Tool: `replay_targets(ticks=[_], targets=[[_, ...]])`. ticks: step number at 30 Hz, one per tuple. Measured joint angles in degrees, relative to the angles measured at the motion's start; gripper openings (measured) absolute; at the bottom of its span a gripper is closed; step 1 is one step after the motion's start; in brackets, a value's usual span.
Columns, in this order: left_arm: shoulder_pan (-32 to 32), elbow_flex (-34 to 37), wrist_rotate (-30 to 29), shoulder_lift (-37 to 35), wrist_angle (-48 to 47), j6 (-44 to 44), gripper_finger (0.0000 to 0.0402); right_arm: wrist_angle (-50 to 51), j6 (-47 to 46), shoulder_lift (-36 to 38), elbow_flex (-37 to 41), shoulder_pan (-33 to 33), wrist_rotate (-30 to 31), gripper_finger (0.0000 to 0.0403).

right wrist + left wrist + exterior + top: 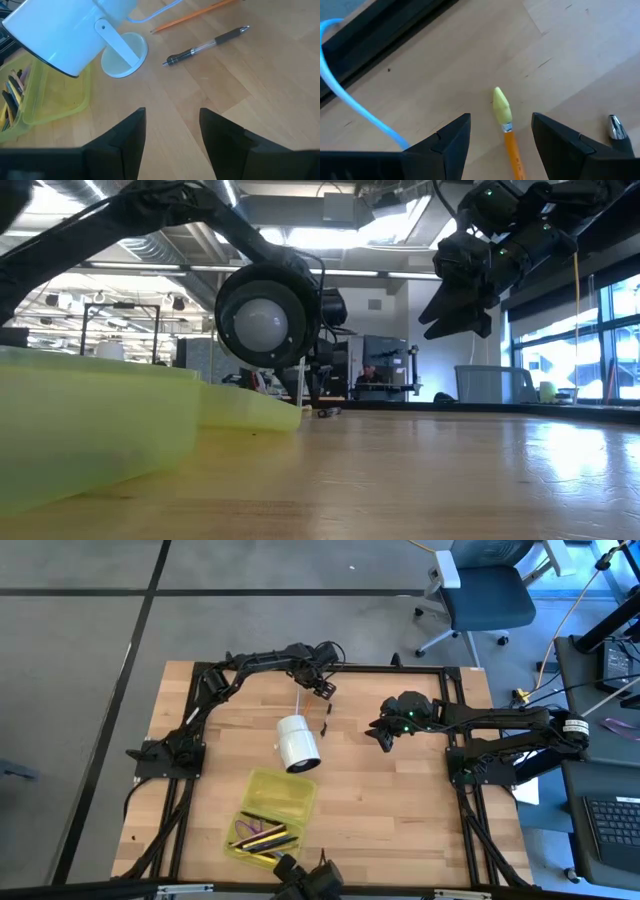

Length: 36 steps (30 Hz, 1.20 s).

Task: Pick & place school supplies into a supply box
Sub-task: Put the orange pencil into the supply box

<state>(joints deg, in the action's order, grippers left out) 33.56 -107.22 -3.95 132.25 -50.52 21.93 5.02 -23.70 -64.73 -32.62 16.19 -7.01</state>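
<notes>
Pencils and pens already lie in the translucent yellow-green plastic supply box (262, 822), open near the front edge of my wooden surface (400, 810). My left tool (501, 135) hovers at the far edge with fingers spread either side of an orange pencil with a yellow eraser (507, 131). Just beside it lies a clear pen with a black grip (206, 45). My right tool (170, 135) hangs above mid-surface, spread and empty, facing the white lamp (65, 35).

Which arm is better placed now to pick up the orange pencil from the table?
Probably the left. The left gripper is open with the orange pencil between its fingers. The right gripper hangs farther away, nearer the pen.
</notes>
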Motion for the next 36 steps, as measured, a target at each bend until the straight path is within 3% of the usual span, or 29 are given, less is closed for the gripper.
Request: replay_targets(ticks=[13, 25, 36], targets=[[0.02, -0.02, 2.37, 1.16, 1.94, -0.25, 0.0188, 0.04, 0.39, -0.04, -0.02, 0.0, -0.09, 0.0188], [0.13, -0.02, 3.98, 1.16, 1.84, -0.17, 0.0097, 0.15, 0.41, -0.04, -0.02, 0.0, -0.07, 0.0188], [-1.06, -0.07, 1.7, 1.14, -1.57, -6.89, 0.0035, 0.79, 0.41, -0.04, -0.02, 0.0, -0.07, 0.0188]])
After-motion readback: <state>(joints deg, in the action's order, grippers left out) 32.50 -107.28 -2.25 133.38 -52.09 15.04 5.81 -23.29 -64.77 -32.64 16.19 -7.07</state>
